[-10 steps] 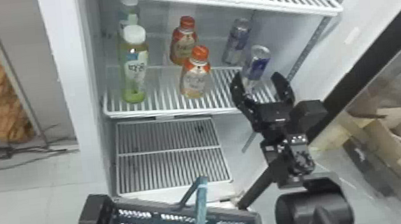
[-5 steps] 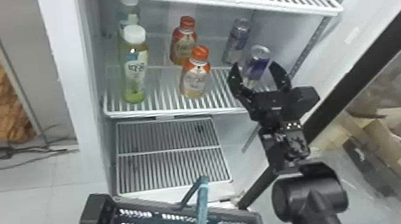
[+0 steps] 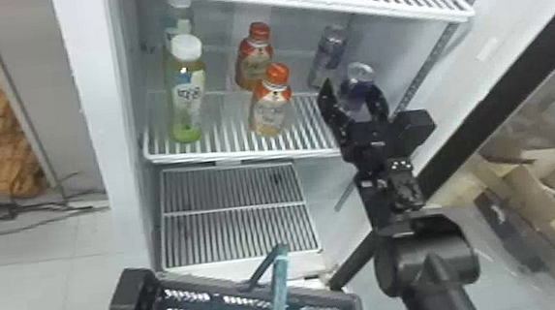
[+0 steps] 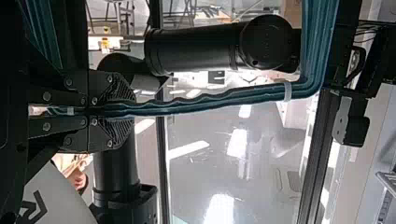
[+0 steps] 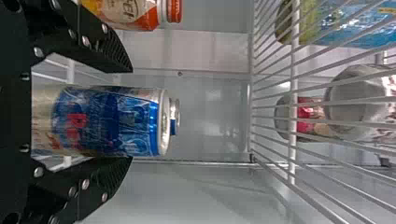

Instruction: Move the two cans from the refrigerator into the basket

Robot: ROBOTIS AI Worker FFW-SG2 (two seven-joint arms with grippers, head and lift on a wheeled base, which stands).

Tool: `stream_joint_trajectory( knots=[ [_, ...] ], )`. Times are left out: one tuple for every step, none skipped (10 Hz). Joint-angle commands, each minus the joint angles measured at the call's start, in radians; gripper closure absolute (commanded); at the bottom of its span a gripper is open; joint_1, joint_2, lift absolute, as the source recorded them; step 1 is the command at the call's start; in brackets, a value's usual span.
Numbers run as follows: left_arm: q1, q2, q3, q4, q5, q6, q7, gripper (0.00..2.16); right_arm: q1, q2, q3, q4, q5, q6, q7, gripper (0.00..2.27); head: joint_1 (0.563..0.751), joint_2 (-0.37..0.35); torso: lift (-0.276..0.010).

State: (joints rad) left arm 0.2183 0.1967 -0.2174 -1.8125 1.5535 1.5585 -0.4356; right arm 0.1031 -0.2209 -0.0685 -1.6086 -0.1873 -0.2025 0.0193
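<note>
Neither can is moved yet, I judge: front can (image 3: 357,75) and rear can (image 3: 329,48) are left, standing on the shelf (image 3: 242,154). My right fingers (image 5: 105,49) are spread around the front can; my left fingers (image 4: 114,134) pinch the handle (image 4: 210,101) of the basket (image 3: 324,296). I count two cans, four bottles (image 3: 189,92) on that shelf, one basket

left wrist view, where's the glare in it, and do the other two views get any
Left wrist view: strong white streaks and patches beyond the handle; head view: milder, light showing white through slots in the basket; right wrist view: soft pale reflections on the back wall, plus a shine along the rim of the can.
</note>
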Motion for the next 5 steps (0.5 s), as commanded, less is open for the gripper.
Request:
stream_joint_trajectory(
  knots=[
    [0.000, 0.001, 0.000, 0.000, 0.000, 0.013, 0.000, 1.21, 0.010, 0.000, -0.001, -0.015, -0.006, 0.011, -0.001, 0.75, 0.695, -0.350, -0.266],
    [0.000, 0.001, -0.002, 0.000, 0.002, 0.013, 0.000, 1.21, 0.017, -0.002, -0.001, -0.030, -0.004, 0.011, -0.002, 0.75, 0.695, -0.350, -0.266],
    [0.000, 0.001, -0.002, 0.000, 0.002, 0.013, 0.000, 1.21, 0.032, -0.002, -0.001, -0.057, 0.000, 0.011, -0.013, 0.78, 0.695, -0.350, -0.266],
    [0.000, 0.001, -0.002, 0.000, 0.002, 0.013, 0.000, 1.21, 0.054, -0.002, -0.003, -0.086, 0.000, 0.011, -0.030, 0.79, 0.695, -0.350, -0.266],
    [0.002, 0.001, -0.002, 0.000, 0.004, 0.013, 0.000, 1.21, 0.076, -0.002, -0.005, -0.118, 0.006, 0.009, -0.041, 0.79, 0.695, -0.350, -0.266]
  ],
)
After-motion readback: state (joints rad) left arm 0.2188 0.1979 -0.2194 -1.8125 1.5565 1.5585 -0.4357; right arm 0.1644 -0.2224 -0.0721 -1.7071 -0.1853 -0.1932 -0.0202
